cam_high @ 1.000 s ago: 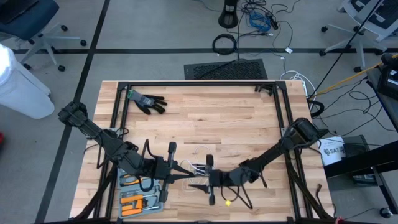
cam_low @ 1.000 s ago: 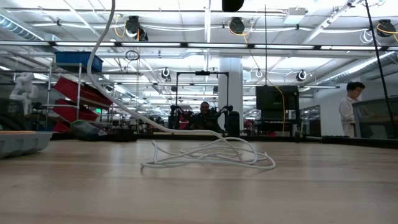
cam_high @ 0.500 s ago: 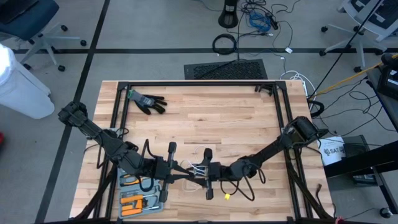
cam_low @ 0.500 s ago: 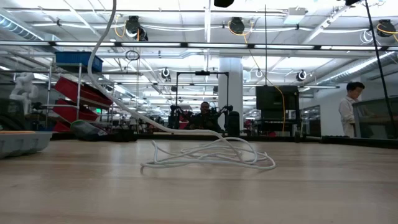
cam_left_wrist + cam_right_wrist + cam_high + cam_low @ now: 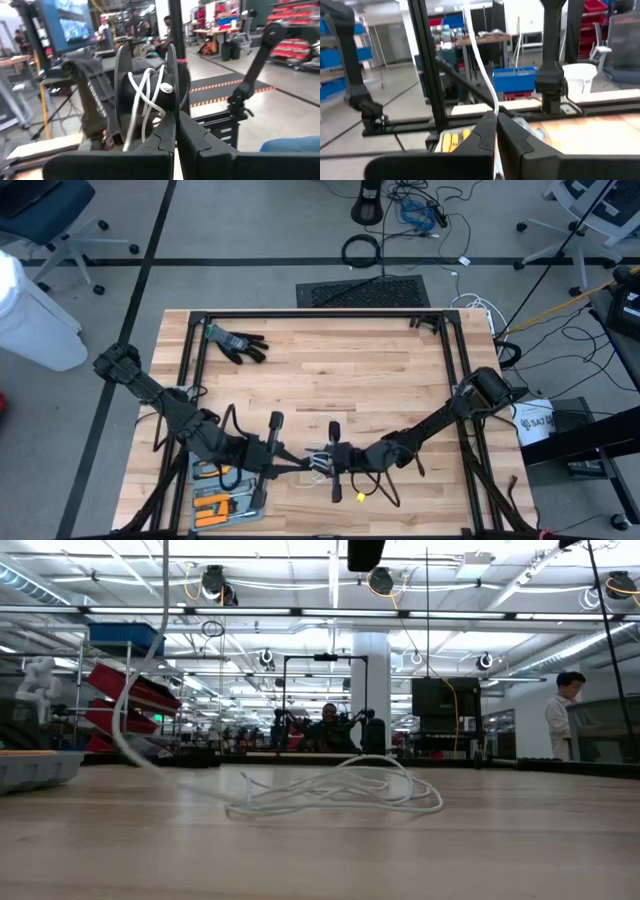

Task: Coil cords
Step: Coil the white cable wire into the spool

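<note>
Right gripper (image 5: pixel 496 117) closed, fingers pinched on the white cord (image 5: pixel 481 60), at the table's near middle in the high view (image 5: pixel 333 458). Cord running up from the fingertips in the right wrist view. Left gripper (image 5: pixel 176 122) closed too, just beside the right one (image 5: pixel 272 455), fingers together with the right gripper (image 5: pixel 145 90) in front of them, white cord looped through its fingers; whether clamped on the cord, cannot tell. Between the two grippers, a small tangle of cord (image 5: pixel 318 457). In the low view, loose loops lying on the wood table (image 5: pixel 330 795), one strand rising up out of sight at the left. Near the far left corner, a black glove (image 5: pixel 237 342). Beside the left arm, orange tools (image 5: pixel 215 505) at the near edge.
</note>
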